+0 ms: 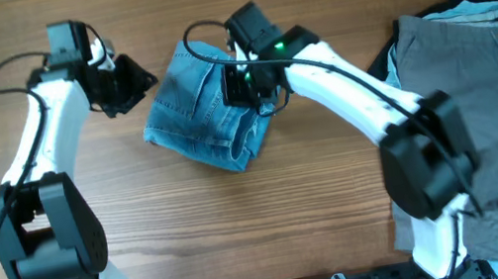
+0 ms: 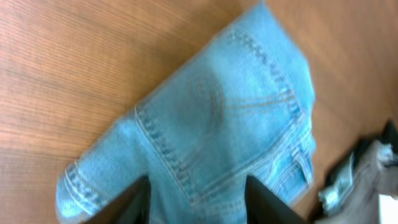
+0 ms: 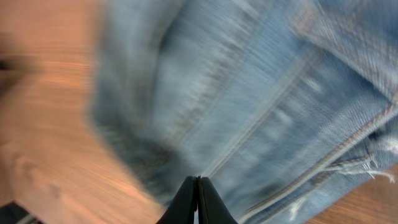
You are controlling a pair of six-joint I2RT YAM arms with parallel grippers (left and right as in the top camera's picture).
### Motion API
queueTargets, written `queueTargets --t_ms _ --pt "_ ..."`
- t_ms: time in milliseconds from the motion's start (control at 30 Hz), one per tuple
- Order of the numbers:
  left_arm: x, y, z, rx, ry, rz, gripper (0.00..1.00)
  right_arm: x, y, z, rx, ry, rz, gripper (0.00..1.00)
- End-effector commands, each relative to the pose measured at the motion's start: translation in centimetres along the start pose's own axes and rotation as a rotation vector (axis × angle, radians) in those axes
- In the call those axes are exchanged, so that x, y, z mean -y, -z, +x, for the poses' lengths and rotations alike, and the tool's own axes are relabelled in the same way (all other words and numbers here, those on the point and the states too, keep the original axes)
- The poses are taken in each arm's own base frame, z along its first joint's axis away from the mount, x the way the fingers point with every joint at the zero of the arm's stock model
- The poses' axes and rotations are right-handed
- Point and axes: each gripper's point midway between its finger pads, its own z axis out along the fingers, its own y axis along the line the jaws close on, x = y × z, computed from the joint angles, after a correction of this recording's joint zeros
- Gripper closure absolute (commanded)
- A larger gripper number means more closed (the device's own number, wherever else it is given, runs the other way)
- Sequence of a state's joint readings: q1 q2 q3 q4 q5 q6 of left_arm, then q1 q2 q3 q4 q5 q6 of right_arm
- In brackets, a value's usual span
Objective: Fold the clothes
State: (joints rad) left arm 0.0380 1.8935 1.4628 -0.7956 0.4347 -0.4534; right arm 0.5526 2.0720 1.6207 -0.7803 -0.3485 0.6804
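Observation:
The light blue denim jeans (image 1: 200, 117) lie folded into a compact bundle on the wooden table, a back pocket facing up. They fill much of the left wrist view (image 2: 236, 124) and the blurred right wrist view (image 3: 261, 106). My left gripper (image 1: 132, 81) is open and empty just left of the bundle's upper left edge; its fingers (image 2: 198, 200) frame the denim. My right gripper (image 1: 239, 86) is over the bundle's upper right part, with its fingers (image 3: 198, 196) pressed together above the denim and no cloth visible between them.
Grey button-waist shorts (image 1: 497, 120) lie spread at the right side of the table. Small dark and white garments (image 1: 483, 0) lie at the back right, above the shorts. Bare wood (image 1: 243, 230) lies in front of the bundle.

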Motion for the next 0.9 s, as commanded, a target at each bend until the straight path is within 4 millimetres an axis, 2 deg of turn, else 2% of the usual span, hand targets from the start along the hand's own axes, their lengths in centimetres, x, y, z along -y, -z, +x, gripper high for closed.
queueTargets --t_ms 0,33,133,167,233,367,433,467,500,567,600,633,667,767,833,867 --pt "-1.4 1.6 4.4 -0.194 0.072 -0.081 0.21 5.2 -4.6 1.6 -0.102 -0.234 0.158 0.96" --pt "-2.1 1.6 5.6 -0.239 0.084 -0.103 0.17 5.9 -5.3 1.7 -0.115 -0.244 0.171 0.96" --pt "-4.2 0.7 8.9 -0.342 0.124 -0.154 0.13 6.8 -6.9 2.1 -0.163 -0.237 0.166 0.96" --pt "-4.8 -0.3 10.1 -0.374 0.14 -0.143 0.11 6.7 -7.1 2.3 -0.184 -0.225 0.147 0.96" --pt "-4.6 -2.5 12.3 -0.423 0.163 -0.045 0.07 6.6 -7.2 2.3 -0.187 -0.222 0.141 0.96" --pt "-6.3 -7.6 15.1 -0.369 0.305 -0.017 0.01 6.6 -7.2 2.1 -0.182 -0.213 0.135 0.96" --pt "-6.2 -9.4 15.7 -0.324 0.364 0.01 0.03 6.5 -7.2 2.3 -0.195 -0.202 0.125 0.96" --pt "-5.7 -10.1 15.6 -0.296 0.388 0.036 0.09 6.3 -7.2 2.4 -0.2 -0.196 0.117 0.96" --pt "-4.8 -11.0 15.1 -0.245 0.383 0.075 0.23 5.9 -7.2 2.4 -0.208 -0.177 0.092 0.96" --pt "-4.7 -11.4 14.2 -0.185 0.355 0.062 0.52 5.6 -7.1 2.4 -0.212 -0.151 0.077 0.96" --pt "-4.9 -11.5 14.1 -0.173 0.357 0.054 0.72 5.5 -6.6 2.5 -0.216 -0.136 0.075 0.96" --pt "-5.1 -11.4 13.9 -0.168 0.361 0.053 0.88 5.4 -6.1 2.5 -0.212 -0.123 0.073 0.96" --pt "-5.3 -11.3 13.6 -0.165 0.368 0.052 0.96 5.2 -5.2 2.3 -0.201 -0.105 0.073 0.96" --pt "-5.9 -10.5 11.7 -0.134 0.345 0.085 0.96 3.6 -0.3 1.0 -0.113 -0.007 0.044 0.96" --pt "-5.6 -9.0 8.8 -0.088 0.33 0.147 0.96 1.8 4.1 0.1 -0.023 0.09 -0.007 0.96" --pt "-5.5 -7.8 6.7 -0.043 0.329 0.181 0.96 0.9 6.4 -0.2 0.029 0.132 -0.029 0.95"
